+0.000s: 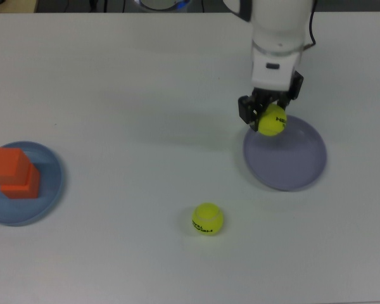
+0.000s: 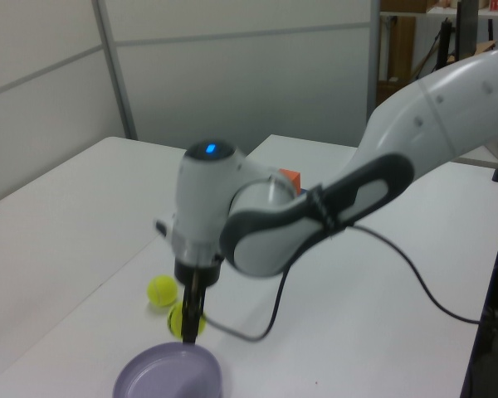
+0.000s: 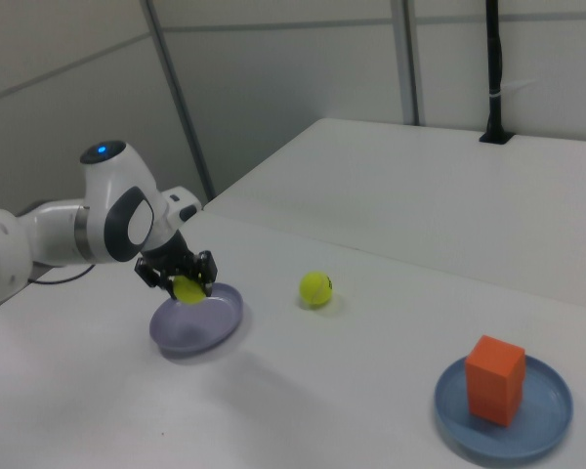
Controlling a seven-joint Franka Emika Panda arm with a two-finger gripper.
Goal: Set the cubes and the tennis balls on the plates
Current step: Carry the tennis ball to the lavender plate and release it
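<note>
My gripper (image 1: 270, 119) (image 2: 187, 318) (image 3: 184, 285) is shut on a tennis ball (image 1: 273, 120) (image 2: 179, 320) (image 3: 188, 289) and holds it in the air over the near-arm edge of the lavender plate (image 1: 291, 161) (image 2: 166, 375) (image 3: 195, 324). A second tennis ball (image 1: 208, 219) (image 2: 162, 291) (image 3: 315, 289) lies on the table apart from both plates. Two orange cubes (image 1: 12, 172) (image 3: 494, 379) are stacked on the light blue plate (image 1: 50, 183) (image 3: 547, 415) at the top view's left. In the left view only a corner of the cubes (image 2: 290, 177) shows behind the arm.
The white table (image 1: 126, 95) carries only these things. A black cable (image 2: 415, 261) trails from the arm across the table in the left view. Grey partition walls (image 3: 293, 78) stand behind the table.
</note>
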